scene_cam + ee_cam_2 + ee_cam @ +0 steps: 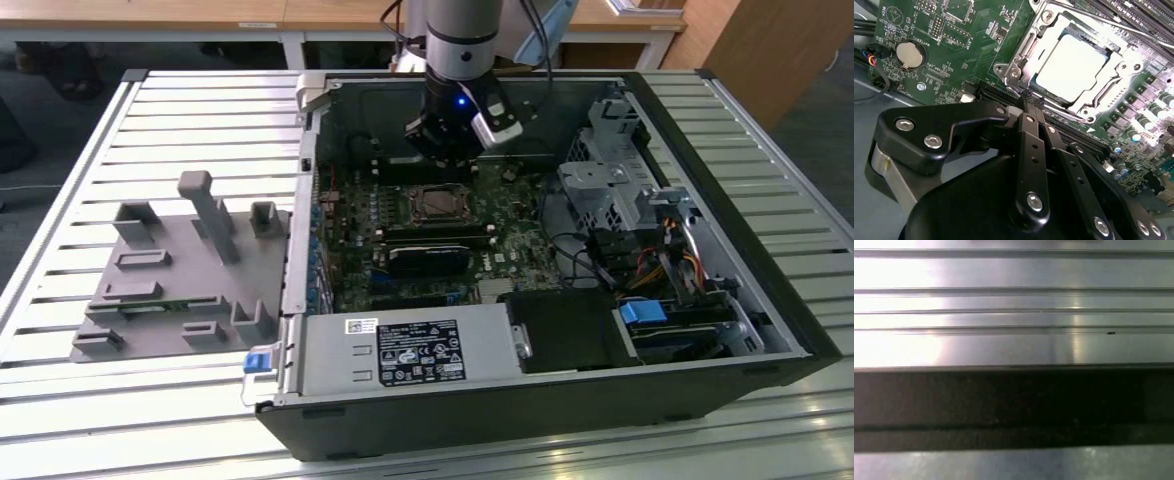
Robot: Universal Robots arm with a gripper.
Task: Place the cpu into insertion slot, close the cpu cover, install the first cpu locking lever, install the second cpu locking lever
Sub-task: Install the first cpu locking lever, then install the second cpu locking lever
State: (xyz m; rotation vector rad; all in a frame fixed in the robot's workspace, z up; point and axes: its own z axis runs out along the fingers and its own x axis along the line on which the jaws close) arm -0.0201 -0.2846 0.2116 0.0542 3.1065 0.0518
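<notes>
Hand [1030,102] closed and empty, fingertips at the cpu cover [1029,50] edge; cpu [1070,62] seated under it

Looks like a robotics lab or test workshop to me. There's an opened desktop computer case [534,260] lying on its side on a slatted aluminium workbench [200,110], with a grey 3D-printed-looking parts fixture [180,270] sitting near the bench's edge on the exterior view's left. Behind the bench you can see wooden desks [267,15] along the far side, so a shared work room.
</notes>
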